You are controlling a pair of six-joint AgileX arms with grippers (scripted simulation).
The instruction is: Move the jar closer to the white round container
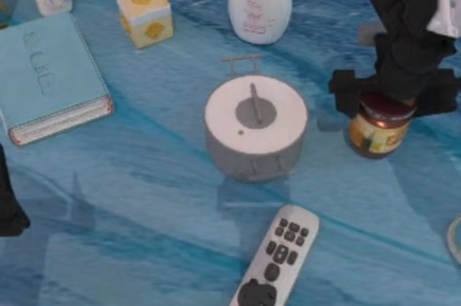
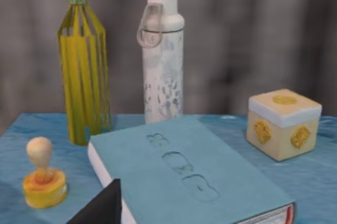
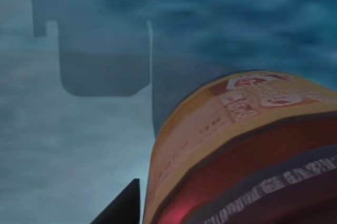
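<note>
The jar [image 1: 377, 129], with a dark red lid and a yellow-orange label, stands upright to the right of the white round container [image 1: 256, 126], a hand's width of table between them. My right gripper [image 1: 395, 96] comes down over the lid and is shut on the jar. In the right wrist view the jar [image 3: 242, 145] fills the lower right of the frame, with one black fingertip [image 3: 126, 205] against its label. The container has a grey central disc with a thin rod. My left gripper [image 1: 9, 216] is parked open at the table's left edge.
A white Dove bottle [image 1: 259, 0] and a yellow-patterned cube [image 1: 145, 14] stand at the back. A teal book [image 1: 47, 75] lies at the left. A remote [image 1: 277, 255] lies in front of the container. Beyond the book stand a white flask [image 2: 162, 58] and a yellow bottle [image 2: 84, 68], with a stamp [image 2: 43, 182] beside it.
</note>
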